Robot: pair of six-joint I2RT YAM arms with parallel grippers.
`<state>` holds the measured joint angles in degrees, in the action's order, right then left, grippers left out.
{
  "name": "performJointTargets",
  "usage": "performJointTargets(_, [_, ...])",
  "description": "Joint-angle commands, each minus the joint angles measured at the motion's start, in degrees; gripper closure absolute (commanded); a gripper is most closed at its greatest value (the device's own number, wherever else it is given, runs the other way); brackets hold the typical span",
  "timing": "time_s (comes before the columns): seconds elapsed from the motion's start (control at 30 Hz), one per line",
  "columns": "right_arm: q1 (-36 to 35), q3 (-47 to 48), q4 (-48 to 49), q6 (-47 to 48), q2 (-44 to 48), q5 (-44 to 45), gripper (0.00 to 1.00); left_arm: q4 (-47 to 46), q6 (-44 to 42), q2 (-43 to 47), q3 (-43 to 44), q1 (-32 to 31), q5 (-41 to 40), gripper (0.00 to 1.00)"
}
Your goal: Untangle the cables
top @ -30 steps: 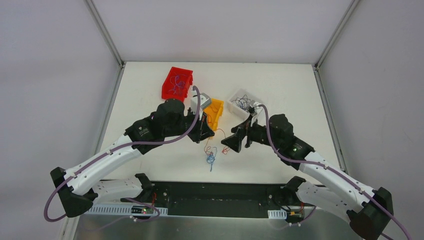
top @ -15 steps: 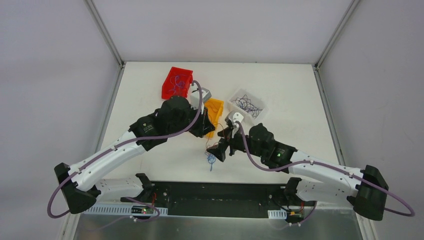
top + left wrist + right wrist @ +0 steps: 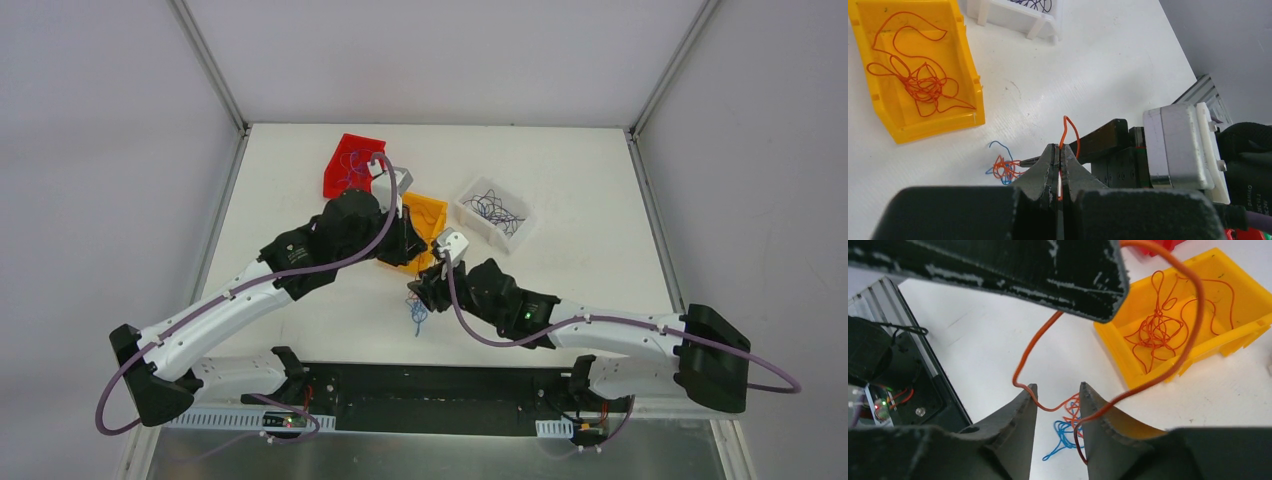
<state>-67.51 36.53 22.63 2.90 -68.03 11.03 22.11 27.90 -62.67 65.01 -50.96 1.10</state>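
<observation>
Near the middle of the white desk (image 3: 580, 180), toward its near edge, the left arm's black two-finger gripper (image 3: 1060, 150) is clenching a thin orange wire (image 3: 1199, 305), which is arching up out of the pressed-together jaws. Facing it, the right arm's black gripper (image 3: 1058, 386) is hovering with its fingers parted, and a strand of the orange wire is running through the gap between them without being pinched. That strand is trailing down into a small knot of blue and orange wires (image 3: 1004, 167), which is lying on the desk just beneath the two grippers, close to the near edge. Behind them, a yellow plastic bin (image 3: 970, 75) is holding a loose heap of orange wires (image 3: 918, 82). A red plastic bin (image 3: 362, 142) with blue-violet strands inside is sitting toward the far left corner, while a clear white bin (image 3: 468, 205) of dark wires (image 3: 497, 210) is sitting just right of the yellow one.
</observation>
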Motion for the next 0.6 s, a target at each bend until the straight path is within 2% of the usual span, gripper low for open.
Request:
performJointTargets(0.0, [-0.7, 2.8, 6.7, -2.7, -0.7, 5.8, 0.67, -2.6, 3.7, 0.6, 0.7, -0.1, -3.5, 1.0])
performJointTargets(0.13, [-0.9, 3.3, 7.1, -2.7, -1.8, 5.4, 0.73, -4.3, 5.1, 1.0, -0.7, 0.0, -4.4, 1.0])
performJointTargets(0.2, [-1.1, 3.9, 7.0, -3.8, -2.2, 5.6, 0.85, -4.7, 5.7, 0.9, -1.0, 0.0, -4.6, 1.0])
performJointTargets(0.23, [-1.2, 4.0, 6.8, -4.5, -2.1, 6.0, 0.99, -4.8, 5.8, 0.9, -1.1, -0.1, -4.6, 1.0])
performJointTargets(0.3, [-1.1, 3.6, 6.6, -5.2, -1.3, 6.6, 1.0, -4.9, 5.7, 0.9, -1.1, -0.1, -4.7, 0.94])
performJointTargets(0.33, [-1.1, 3.2, 6.5, -5.2, -0.6, 6.9, 1.0, -4.9, 5.5, 1.1, -1.4, 0.0, -4.9, 0.87])
performJointTargets(0.47, [-1.0, 1.7, 4.5, -6.3, 3.2, 9.6, 1.0, -4.5, 4.5, 3.8, -3.4, 1.0, -5.6, 0.39])
performJointTargets(0.5, [-1.0, 1.7, 3.1, -6.8, 4.3, 10.3, 1.0, -4.3, 4.9, 5.0, -4.2, 1.8, -5.0, 0.25])
performJointTargets(0.57, [-0.7, 1.9, -0.1, -7.8, 6.4, 12.2, 1.0, -4.1, 5.1, 8.3, -5.8, 4.2, -3.8, 0.07])
